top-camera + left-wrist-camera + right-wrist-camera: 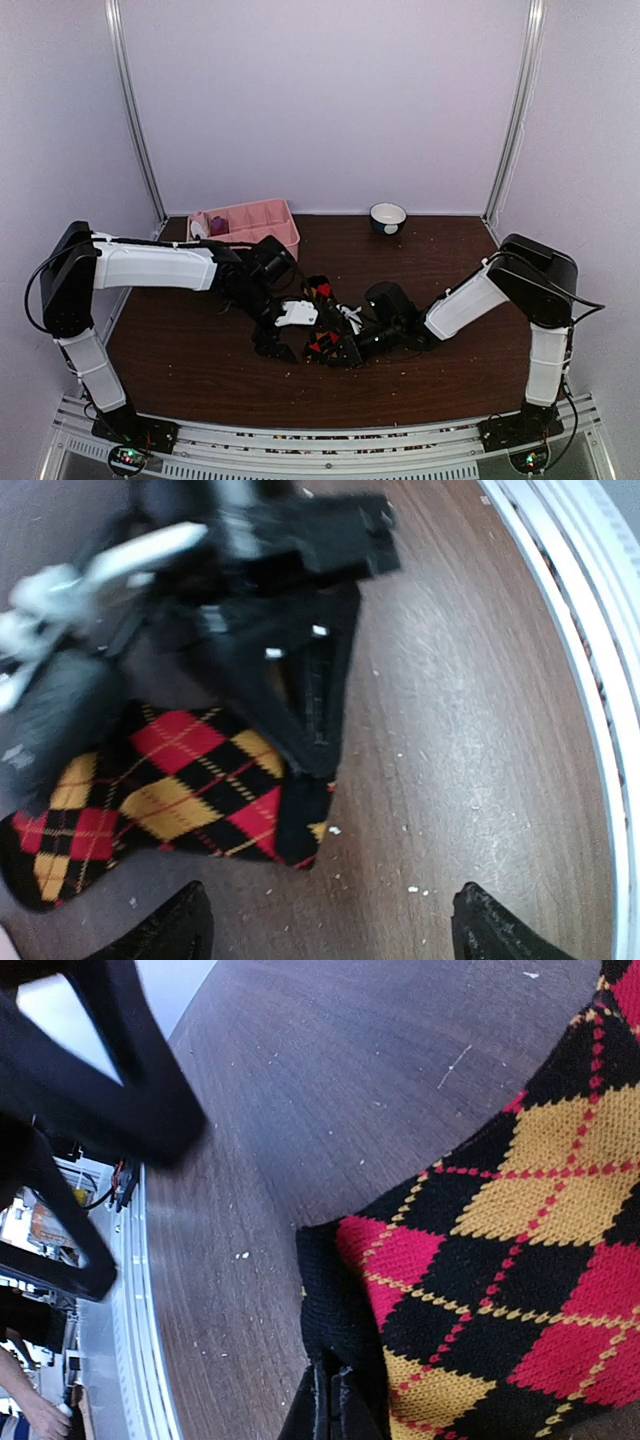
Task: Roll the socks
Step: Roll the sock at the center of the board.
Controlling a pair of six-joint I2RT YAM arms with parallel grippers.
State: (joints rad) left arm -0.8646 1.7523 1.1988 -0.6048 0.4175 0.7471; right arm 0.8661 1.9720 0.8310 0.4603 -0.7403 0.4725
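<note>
At mid-table: we find both arms bent inward, their wrists meeting over one argyle sock [170, 800] on the brown table [470, 730].
Sock: black with red and yellow diamonds. It lies flat and unrolled, and one black-edged corner points toward the table's near rail.
Left gripper [330, 935]: we note the jaws standing wide, with nothing between them. The dark fingertips [175, 930] hang just short of the sock's corner, and we see no contact with the cloth.
Right gripper [330, 1405]: the jaws are pressed together and nip the sock's black edge. In the left wrist view we see its black finger lying across that same corner.
Far edge: a pink tray [275, 238] and a small bowl [388, 217] sit well apart from the sock and from both grippers.
</note>
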